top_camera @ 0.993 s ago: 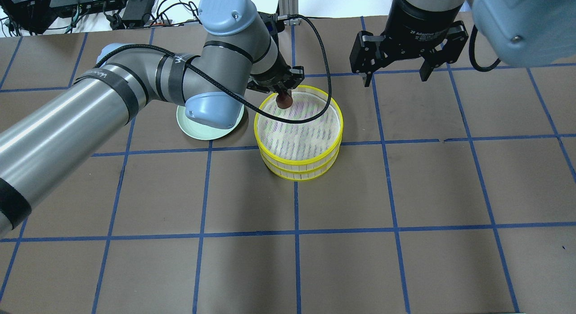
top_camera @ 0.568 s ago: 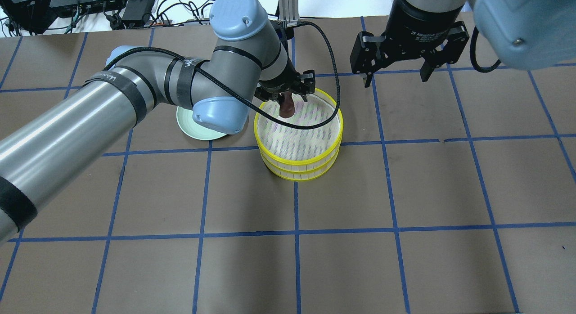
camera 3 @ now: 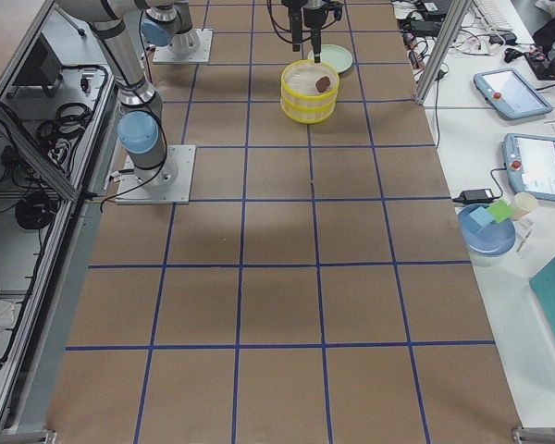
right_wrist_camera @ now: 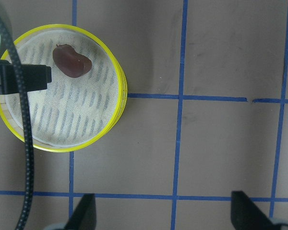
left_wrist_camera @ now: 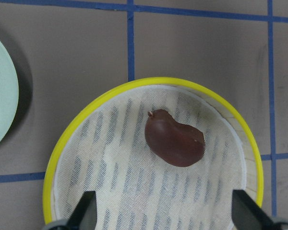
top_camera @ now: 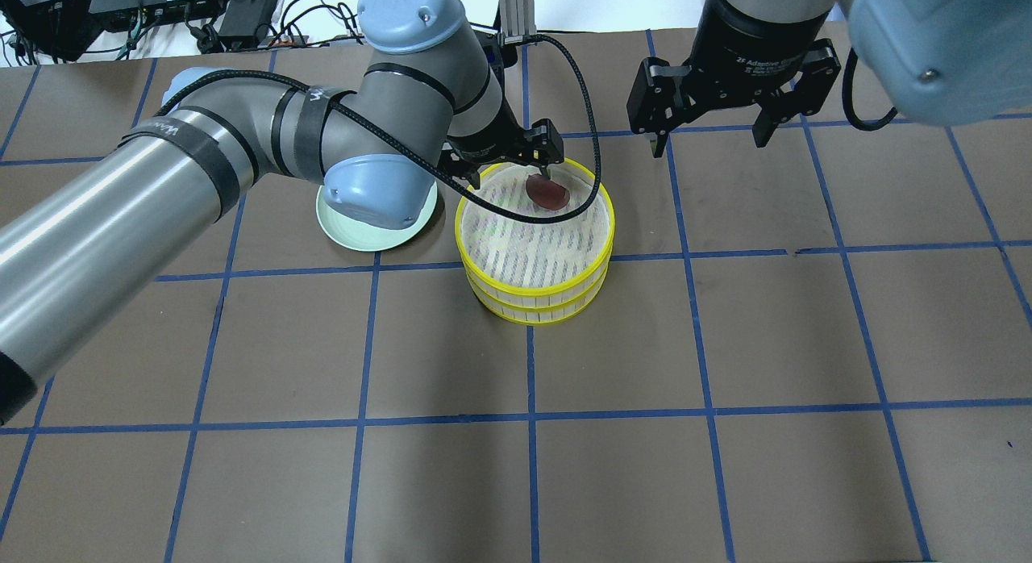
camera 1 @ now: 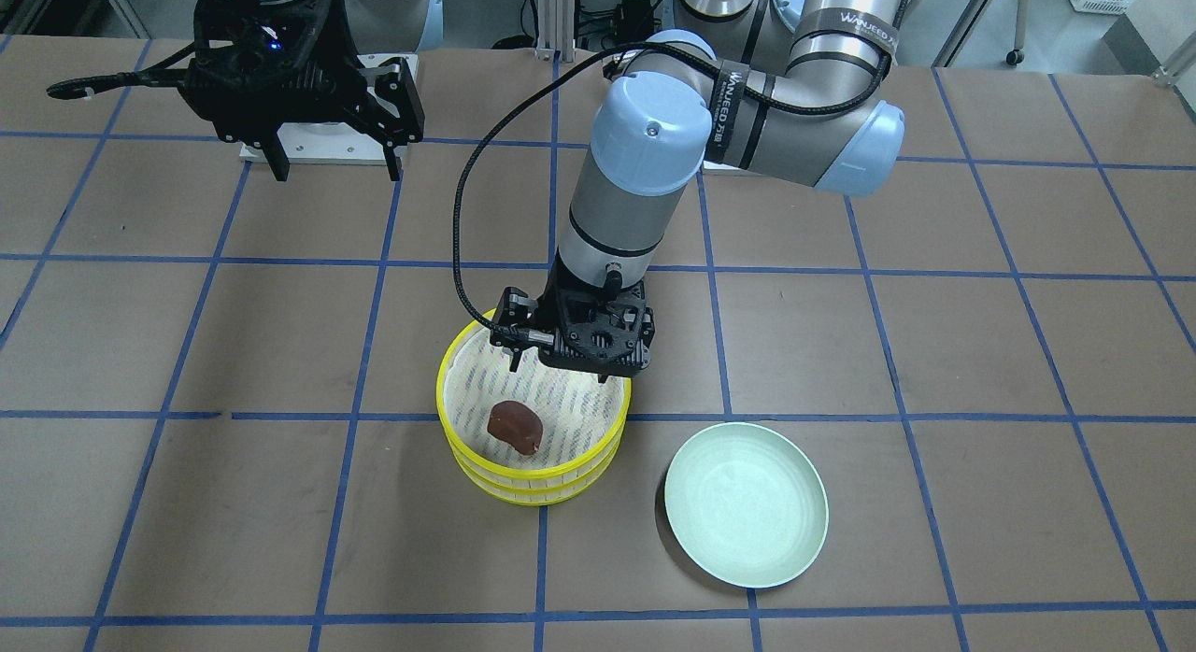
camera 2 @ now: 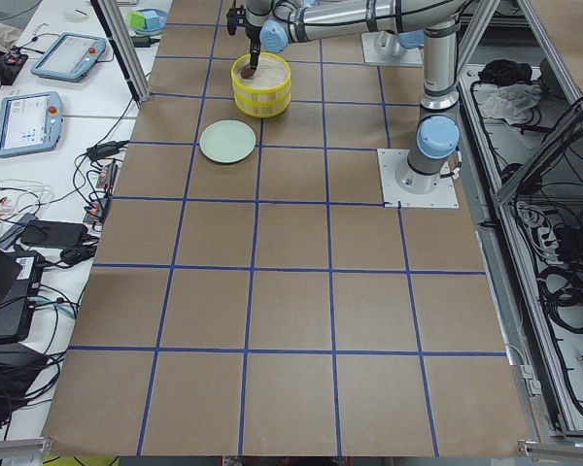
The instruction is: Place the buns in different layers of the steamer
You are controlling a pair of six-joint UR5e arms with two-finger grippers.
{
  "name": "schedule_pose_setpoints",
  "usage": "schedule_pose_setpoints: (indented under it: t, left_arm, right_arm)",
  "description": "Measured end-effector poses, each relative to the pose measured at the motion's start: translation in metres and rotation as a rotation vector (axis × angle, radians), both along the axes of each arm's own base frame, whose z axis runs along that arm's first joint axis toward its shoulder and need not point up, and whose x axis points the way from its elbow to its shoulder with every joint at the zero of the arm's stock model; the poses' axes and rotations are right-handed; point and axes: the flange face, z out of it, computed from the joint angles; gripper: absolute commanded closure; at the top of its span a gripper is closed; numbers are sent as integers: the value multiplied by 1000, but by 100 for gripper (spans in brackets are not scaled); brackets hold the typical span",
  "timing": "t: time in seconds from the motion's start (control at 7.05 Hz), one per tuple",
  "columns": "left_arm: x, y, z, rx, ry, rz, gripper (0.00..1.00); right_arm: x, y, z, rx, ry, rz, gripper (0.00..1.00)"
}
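Observation:
The steamer (camera 1: 523,489) stands mid-table with both yellow-rimmed layers stacked, also in the overhead view (top_camera: 536,301). The dark reddish-brown bun (camera 1: 515,426) lies loose on the top layer's whitish mesh, toward the far side from the robot's base (top_camera: 548,192) (left_wrist_camera: 175,143) (right_wrist_camera: 72,61). My left gripper (camera 1: 561,367) (top_camera: 509,170) hangs open and empty just above the steamer's rim (left_wrist_camera: 134,86), with the bun between and beyond its fingers. My right gripper (camera 1: 336,162) (top_camera: 708,139) is open and empty, high and to the side of the steamer. The pale cream bun is not visible.
An empty pale green plate (camera 1: 747,517) sits beside the steamer on my left arm's side, partly under the left arm in the overhead view (top_camera: 355,236). The table is brown with a blue tape grid. The left arm's black cable loops over the steamer.
My left gripper has opened and let go of the brown bun, which now lies flat on the top layer. The gripper has drawn back slightly. The right arm has not moved.

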Motion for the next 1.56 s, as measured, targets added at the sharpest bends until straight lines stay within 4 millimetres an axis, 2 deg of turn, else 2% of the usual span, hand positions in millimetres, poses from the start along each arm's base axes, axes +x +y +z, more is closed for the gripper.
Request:
schedule_pose_setpoints:
  t: [0.28,0.57,0.99,1.28,1.56]
  left_arm:
    - [40,-10,21,10,-24,-36,0]
    - [89,-12,61,38,-38,-11,0]
    - [157,-5,109,24,-50,4,0]
    - [180,16,138,28,-53,34,0]
    - [194,34,150,44,-109,51,0]
  right_arm:
    - [0,0,0,0,0,0,1]
    - [0,0,0,1,0,0,0]
    - [0,0,0,1,0,0,1]
    - [0,0,0,0,0,1,1]
    - [0,-1,1,-8,-1,1,1]
